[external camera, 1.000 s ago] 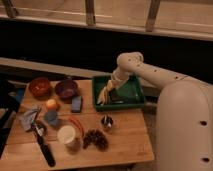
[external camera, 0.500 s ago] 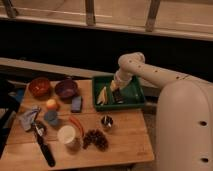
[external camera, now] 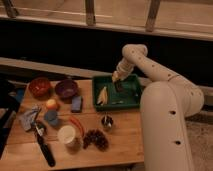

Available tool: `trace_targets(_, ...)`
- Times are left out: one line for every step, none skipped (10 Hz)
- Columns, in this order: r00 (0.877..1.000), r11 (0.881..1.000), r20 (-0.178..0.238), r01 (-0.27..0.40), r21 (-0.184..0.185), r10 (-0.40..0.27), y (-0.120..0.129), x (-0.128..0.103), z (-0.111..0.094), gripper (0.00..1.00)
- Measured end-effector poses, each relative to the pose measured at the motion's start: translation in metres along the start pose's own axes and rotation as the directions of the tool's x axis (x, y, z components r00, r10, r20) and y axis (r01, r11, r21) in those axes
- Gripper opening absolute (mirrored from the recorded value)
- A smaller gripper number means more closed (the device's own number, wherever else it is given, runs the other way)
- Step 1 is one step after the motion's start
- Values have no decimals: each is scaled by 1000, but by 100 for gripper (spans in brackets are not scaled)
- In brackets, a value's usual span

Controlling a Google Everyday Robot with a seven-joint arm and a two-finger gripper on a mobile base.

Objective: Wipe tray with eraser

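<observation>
Claw (external camera: 117,80) is hanging over the green tray (external camera: 131,101); its grip state is unclear.

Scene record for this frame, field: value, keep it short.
gripper: over the tray
tray: green, at the table's back right
in tray: pale yellow item at its left side
left of tray: blue block, purple bowl, red bowl
</observation>
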Motion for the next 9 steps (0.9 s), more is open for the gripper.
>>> trace_targets(1000,1000,-2,21,-15,-21,5,-1,1,0)
trace_targets(999,999,-9,35,-26,-36,12,2,2,0)
trace_targets(999,998,-17,51,-39,-51,22,8,2,0)
trace_targets(997,996,-38,71,-49,-73,37,25,4,0)
trace_targets(995,996,-55,77,-49,-80,50,42,5,0)
trace_targets(995,996,-60,74,-43,-76,59,54,5,0)
trace_targets(996,997,-64,65,-32,-67,65,66,4,0)
trace_targets(997,999,-60,44,-17,-45,67,77,2,0)
trace_targets(998,1000,-57,29,-13,-29,68,79,1,0)
